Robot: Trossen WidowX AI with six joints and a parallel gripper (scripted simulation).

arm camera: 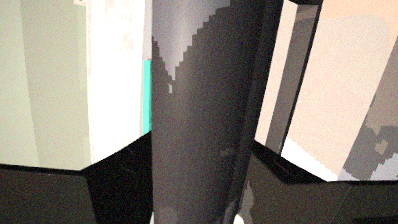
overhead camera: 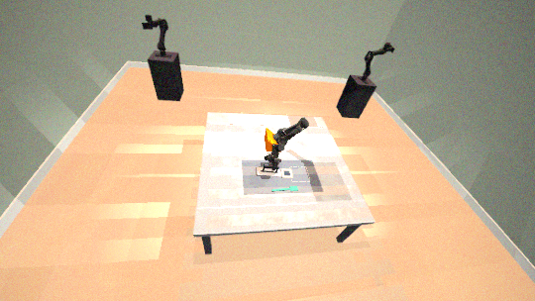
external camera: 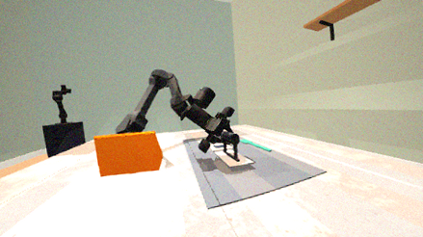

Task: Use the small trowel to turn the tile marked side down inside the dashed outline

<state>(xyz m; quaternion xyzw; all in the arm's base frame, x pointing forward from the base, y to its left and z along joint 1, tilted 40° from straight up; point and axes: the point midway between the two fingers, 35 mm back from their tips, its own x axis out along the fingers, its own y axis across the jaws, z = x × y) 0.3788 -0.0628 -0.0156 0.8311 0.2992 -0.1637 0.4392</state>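
Note:
The trowel has a pale flat blade (overhead camera: 261,171) (external camera: 238,161) and a dark raised handle (arm camera: 200,110). My gripper (overhead camera: 270,166) (external camera: 230,139) (arm camera: 200,162) is shut on the handle. The blade is level and low at the mat (overhead camera: 252,186) (external camera: 261,183); whether it touches the mat is unclear. The tile (overhead camera: 287,173) is a small pale square with its dark mark facing up, right at the blade's right end in the top view. Whether the blade's edge is under the tile cannot be told. The dashed outline (overhead camera: 300,181) is just right of the tile. The handle blocks the wrist view.
A teal long-handled tool (overhead camera: 285,189) (external camera: 257,145) (arm camera: 147,95) lies on the mat on the top view near side. An orange block (overhead camera: 269,141) (external camera: 126,153) stands on the table (overhead camera: 223,218) behind the mat, beside the arm. Two other arms stand on dark pedestals far off.

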